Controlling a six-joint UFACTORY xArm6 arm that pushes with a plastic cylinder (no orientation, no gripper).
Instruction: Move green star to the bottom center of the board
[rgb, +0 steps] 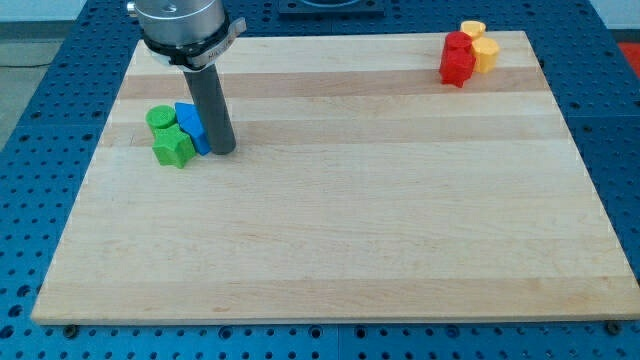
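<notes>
The green star (173, 147) lies near the view's left edge of the wooden board (340, 230), in a tight cluster with a round green block (160, 119) above it and blue blocks (190, 122) to its right. My tip (223, 150) stands just right of the blue blocks, about one block's width right of the green star, with the blue block between them. The rod rises from the tip to the arm's head at the view's top.
At the view's top right corner sits a second cluster: two red blocks (458, 58) with two yellow blocks (481, 44) touching them on the right. The board's edges drop to a blue perforated table (50, 120).
</notes>
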